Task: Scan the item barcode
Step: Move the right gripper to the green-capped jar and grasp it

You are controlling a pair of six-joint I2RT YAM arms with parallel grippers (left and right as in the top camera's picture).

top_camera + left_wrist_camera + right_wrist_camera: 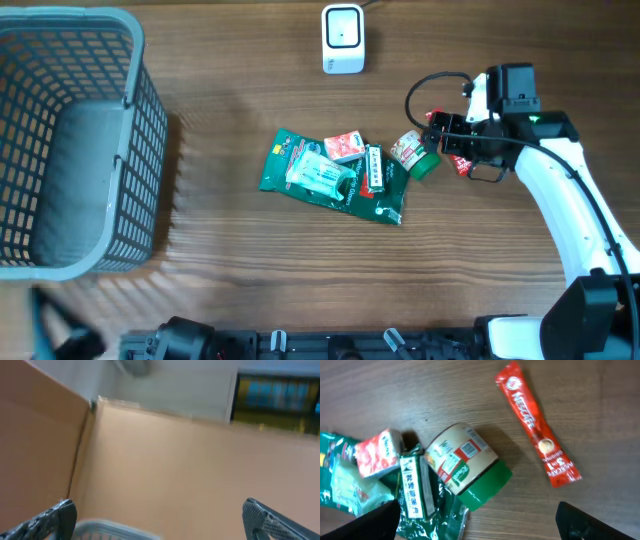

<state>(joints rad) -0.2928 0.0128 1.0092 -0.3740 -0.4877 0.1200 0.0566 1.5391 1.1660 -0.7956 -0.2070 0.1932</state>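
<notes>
The items lie in a heap mid-table: a green foil packet (310, 175), a small red-and-white box (344, 146), a green stick box (374, 168) and a small jar with a green lid (415, 156). A red Nescafe sachet (537, 430) lies to the right of the jar (462, 462). The white scanner (343, 38) stands at the back. My right gripper (448, 143) hovers open over the jar and sachet, its jaws (477, 525) wide apart with nothing between them. My left gripper (160, 520) is open and empty, facing a brown wall, away from the items.
A grey mesh basket (135, 150) fills the left of the table; its rim (110, 527) shows low in the left wrist view. The right arm (560, 200) runs along the right side, with a black cable (430, 85) looping behind its gripper.
</notes>
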